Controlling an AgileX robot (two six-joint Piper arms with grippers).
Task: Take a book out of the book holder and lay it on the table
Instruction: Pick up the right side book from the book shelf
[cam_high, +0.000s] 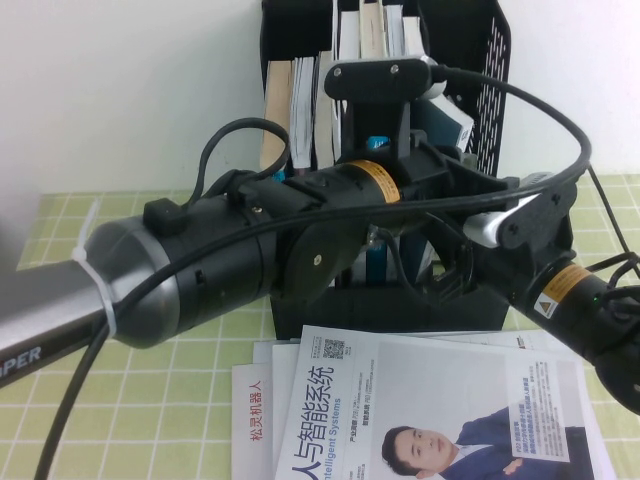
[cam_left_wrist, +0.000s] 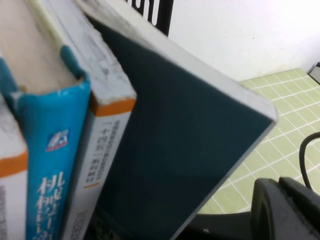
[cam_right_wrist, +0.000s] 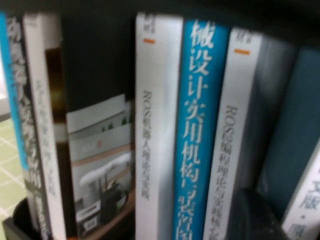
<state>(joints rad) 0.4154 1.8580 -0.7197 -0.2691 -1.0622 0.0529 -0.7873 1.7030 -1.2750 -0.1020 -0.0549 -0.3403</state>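
We see the matte dark teal book (cam_left_wrist: 175, 145), thin with a pale page edge, leaning tilted off upright in the perforated black plastic book holder (cam_high: 487, 70), beside a bright-blue-spined book (cam_left_wrist: 52, 165). Both arms crowd the rack front, hiding the left gripper (cam_high: 400, 165) and right gripper (cam_high: 450, 265); we cannot tell their fingers' state. Glossy magazines (cam_high: 420, 410) lie on the gridded green table (cam_high: 150, 410).

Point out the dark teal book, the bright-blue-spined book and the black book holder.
dark teal book (cam_left_wrist: 170, 150): left wrist view, on its dark cover.
bright-blue-spined book (cam_right_wrist: 197, 140): right wrist view, on the spine's middle.
book holder (cam_high: 485, 70): high view, on the perforated side wall.
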